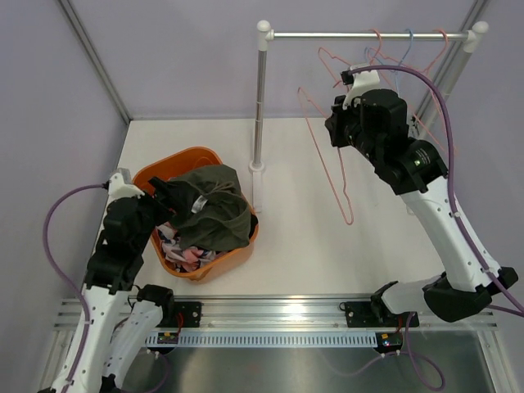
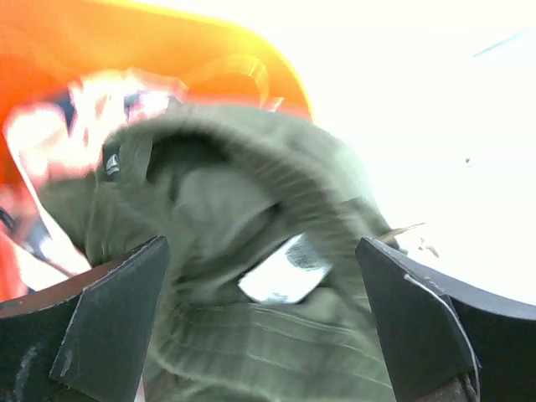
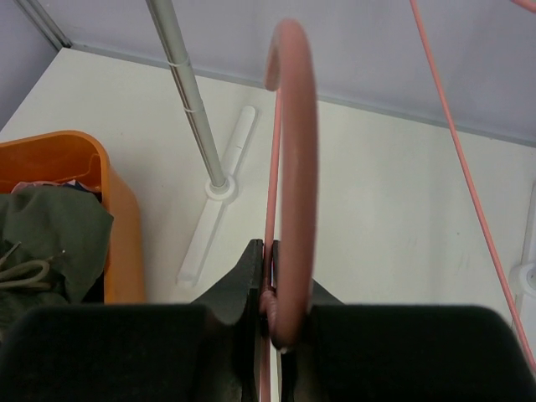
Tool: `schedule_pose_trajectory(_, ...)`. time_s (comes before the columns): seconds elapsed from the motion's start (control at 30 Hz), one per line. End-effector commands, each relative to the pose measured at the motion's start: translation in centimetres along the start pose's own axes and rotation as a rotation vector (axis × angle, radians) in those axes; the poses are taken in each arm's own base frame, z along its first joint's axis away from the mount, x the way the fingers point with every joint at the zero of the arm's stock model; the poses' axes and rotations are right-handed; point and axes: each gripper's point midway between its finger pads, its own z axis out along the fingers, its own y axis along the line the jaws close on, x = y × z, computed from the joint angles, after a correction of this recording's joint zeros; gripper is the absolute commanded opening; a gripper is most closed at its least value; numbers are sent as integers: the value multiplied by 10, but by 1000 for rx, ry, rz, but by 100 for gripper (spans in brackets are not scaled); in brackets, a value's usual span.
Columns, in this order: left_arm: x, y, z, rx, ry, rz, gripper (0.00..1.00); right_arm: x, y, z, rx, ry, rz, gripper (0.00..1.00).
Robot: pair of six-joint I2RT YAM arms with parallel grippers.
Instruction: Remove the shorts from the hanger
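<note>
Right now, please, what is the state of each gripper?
Left gripper: open, over the olive shorts.
Right gripper: closed on the pink hanger.

— What do we make of our arms?
— Our left arm (image 1: 123, 237) and right arm (image 1: 446, 225) are one build: white links between bulky black joints.
— And our cables?
— Lilac, one looping off each arm: the left cable (image 1: 51, 225) and the right cable (image 1: 440, 98).
— Our bases (image 1: 160, 301)?
— Black blocks. Up close, our left gripper (image 2: 261, 280) has matt black, flat-faced fingers (image 2: 105, 322) with pale, scuffed edges. We also see a white mount (image 1: 360, 82) capping our right wrist.
</note>
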Motion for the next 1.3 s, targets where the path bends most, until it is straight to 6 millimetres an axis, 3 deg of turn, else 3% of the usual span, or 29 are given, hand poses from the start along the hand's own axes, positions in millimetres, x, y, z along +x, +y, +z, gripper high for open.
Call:
schedule_pose_trajectory(0.0,-36,-9,-23,-6,-81,119,99,-27,0,4,-78,-61,5,0)
schedule_pose_trajectory(0.13,-48,-20,-34,39,-115,160,99,-38,-26,21,-69,-86,19,0)
schedule_pose_trajectory(0.23,-52,-34,-35,109,-125,190,99,-49,-28,35,-103,-97,5,0)
schedule_pose_trajectory(0.33,-39,-51,-35,224,-73,247,99,-76,-27,45,-120,-145,-39,0)
schedule_pose_trajectory(0.37,-38,-53,-35,237,-65,258,99,-72,-27,61,-120,-123,-47,0)
schedule_pose_trajectory(0.43,-33,-53,-35,251,-50,283,99,-87,-29,62,-103,-155,-68,0)
schedule_pose_trajectory(0.47,-32,-52,-35,249,-48,289,99,-84,-31,75,-94,-140,-76,0)
schedule_pose_trajectory(0.53,-29,-50,-35,253,-44,317,99,-98,-35,76,-73,-174,-79,0)
schedule_pose_trajectory(0.6,-28,-48,-35,252,-39,336,99,-96,-36,91,-67,-162,-83,0)
schedule_pose_trajectory(0.63,-26,-46,-34,248,-32,351,99,-107,-36,89,-64,-192,-83,0)
schedule_pose_trajectory(0.67,-26,-46,-34,248,-33,357,99,-101,-36,103,-63,-173,-84,0)
schedule_pose_trajectory(0.83,-24,-45,-37,254,-24,373,99,-113,-40,121,-36,-216,-86,0)
schedule_pose_trajectory(1.07,-22,-44,-39,259,-24,381,99,-101,-36,157,-55,-209,-57,0)
schedule_pose_trajectory(1.27,-22,-43,-41,257,-27,384,99,-91,-31,171,-78,-189,-29,0)
